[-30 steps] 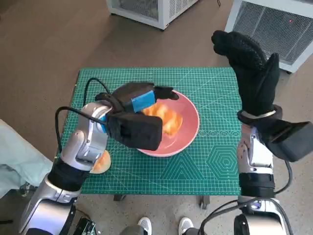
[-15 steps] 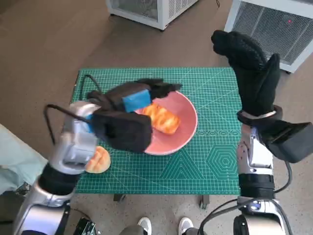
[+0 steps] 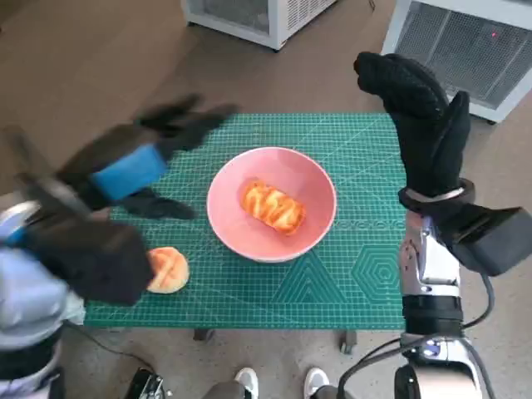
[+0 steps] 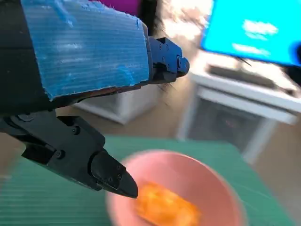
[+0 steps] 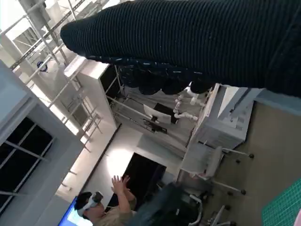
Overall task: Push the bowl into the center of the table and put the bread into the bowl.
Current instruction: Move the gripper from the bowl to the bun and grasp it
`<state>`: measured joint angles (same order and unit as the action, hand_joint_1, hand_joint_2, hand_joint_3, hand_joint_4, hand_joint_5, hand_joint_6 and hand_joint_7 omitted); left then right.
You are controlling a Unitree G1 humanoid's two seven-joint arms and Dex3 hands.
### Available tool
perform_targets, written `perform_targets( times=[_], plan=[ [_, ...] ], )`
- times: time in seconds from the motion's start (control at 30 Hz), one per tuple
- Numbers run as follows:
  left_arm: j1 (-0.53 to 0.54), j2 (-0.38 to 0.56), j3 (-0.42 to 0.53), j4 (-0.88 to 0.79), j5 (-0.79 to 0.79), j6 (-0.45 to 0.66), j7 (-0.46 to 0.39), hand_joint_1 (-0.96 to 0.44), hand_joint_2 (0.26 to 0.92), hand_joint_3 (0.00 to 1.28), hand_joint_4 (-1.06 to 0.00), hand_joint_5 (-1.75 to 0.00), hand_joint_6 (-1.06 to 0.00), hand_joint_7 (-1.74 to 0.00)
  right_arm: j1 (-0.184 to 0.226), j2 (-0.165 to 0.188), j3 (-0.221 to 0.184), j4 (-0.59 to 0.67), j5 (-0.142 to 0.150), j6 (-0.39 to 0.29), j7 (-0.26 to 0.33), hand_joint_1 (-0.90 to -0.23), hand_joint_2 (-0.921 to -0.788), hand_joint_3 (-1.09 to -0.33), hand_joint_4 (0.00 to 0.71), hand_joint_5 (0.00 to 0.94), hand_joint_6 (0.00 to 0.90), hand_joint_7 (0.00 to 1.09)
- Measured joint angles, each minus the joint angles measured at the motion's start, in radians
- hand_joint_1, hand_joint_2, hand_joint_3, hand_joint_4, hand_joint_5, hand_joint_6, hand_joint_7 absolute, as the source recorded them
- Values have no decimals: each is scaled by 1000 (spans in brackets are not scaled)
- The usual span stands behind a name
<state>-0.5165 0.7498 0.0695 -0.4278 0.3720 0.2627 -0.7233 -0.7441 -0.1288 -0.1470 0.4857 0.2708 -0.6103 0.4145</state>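
The pink bowl (image 3: 272, 204) stands near the middle of the green cutting mat (image 3: 349, 274), and a glazed orange bread (image 3: 273, 207) lies inside it. In the left wrist view the bowl (image 4: 211, 188) and bread (image 4: 164, 207) show blurred beyond the fingers. A second round bun (image 3: 168, 269) lies on the mat near its front left corner. My left hand (image 3: 141, 162) is raised above the mat's left side, blurred, fingers spread, holding nothing. My right hand (image 3: 420, 112) in the black glove is held up over the table's right edge, empty, fingers loosely together.
White appliance cabinets (image 3: 465, 41) stand on the floor beyond the table. A person's pale trouser leg (image 3: 25, 274) shows at the left, and feet (image 3: 278, 382) below the table's front edge. A person (image 5: 106, 207) with raised hands shows in the right wrist view.
My left hand has let go of the bread in the bowl and pulled back up and to the left. The right hand has barely moved.
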Motion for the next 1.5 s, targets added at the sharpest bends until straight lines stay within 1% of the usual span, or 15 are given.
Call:
perform_targets(
  times=[0.1,0.37,0.53,0.77,1.03,1.23,1.4,1.5],
  plan=[
    [59,49,34,-14,7,2,-10,-278,722,2,-30,-4,-208,-31,0,4,1,5,-1,-7,0,-701,-921,-735,215,0,141,371],
    [153,150,86,-76,-18,59,-99,-289,731,4,-64,-14,-228,-27,-4,19,7,27,-1,-16,0,-706,-921,-741,212,0,139,378],
    [231,178,89,-138,6,63,-101,-288,728,1,-89,-15,-242,-24,-12,21,9,33,0,-19,0,-711,-921,-744,210,0,138,383],
    [318,185,73,-197,49,88,-102,-271,728,1,-109,-10,-254,-16,-26,23,12,43,2,-25,6,-716,-921,-744,209,1,133,393],
    [385,175,49,-218,62,87,-84,-242,723,4,-139,-10,-284,-17,-27,23,13,53,6,-27,19,-714,-921,-749,205,0,124,404],
    [424,153,-2,-190,87,64,-52,-206,726,4,-155,-7,-290,-10,-27,23,13,55,7,-27,27,-711,-921,-750,205,1,119,414],
    [439,144,-60,-141,106,65,-51,-158,731,5,-170,-8,-298,-9,-27,22,12,52,11,-27,30,-710,-921,-746,207,2,118,421],
    [440,139,-90,-112,122,73,-51,-111,737,6,-197,-14,-322,-16,-27,21,11,49,11,-27,31,-710,-921,-744,209,2,118,424]
  ],
)
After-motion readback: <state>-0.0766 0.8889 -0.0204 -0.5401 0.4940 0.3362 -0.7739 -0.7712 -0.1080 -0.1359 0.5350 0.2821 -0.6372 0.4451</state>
